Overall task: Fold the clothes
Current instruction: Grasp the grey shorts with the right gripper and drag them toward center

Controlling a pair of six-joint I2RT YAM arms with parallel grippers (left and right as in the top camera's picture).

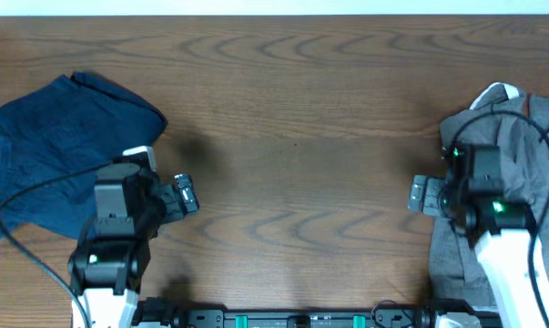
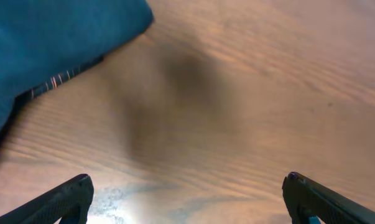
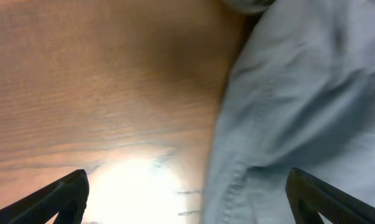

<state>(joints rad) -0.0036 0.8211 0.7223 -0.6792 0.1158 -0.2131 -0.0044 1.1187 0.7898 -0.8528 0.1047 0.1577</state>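
The olive-grey shorts (image 1: 511, 137) lie crumpled at the table's right edge, a white waistband patch showing at their far end; in the right wrist view (image 3: 299, 106) they fill the right half. The dark navy garment (image 1: 60, 146) lies bunched at the far left and shows in the left wrist view (image 2: 50, 43) at top left. My left gripper (image 1: 185, 194) is open and empty over bare wood, just right of the navy garment; its fingers frame the bare table (image 2: 186, 193). My right gripper (image 1: 421, 195) is open, above the shorts' left edge (image 3: 187, 193), holding nothing.
The wooden table (image 1: 292, 137) stretches between the two garments. Black cables (image 1: 28, 196) run over the navy garment and over the shorts. The arm bases and a rail (image 1: 292, 319) sit along the near edge.
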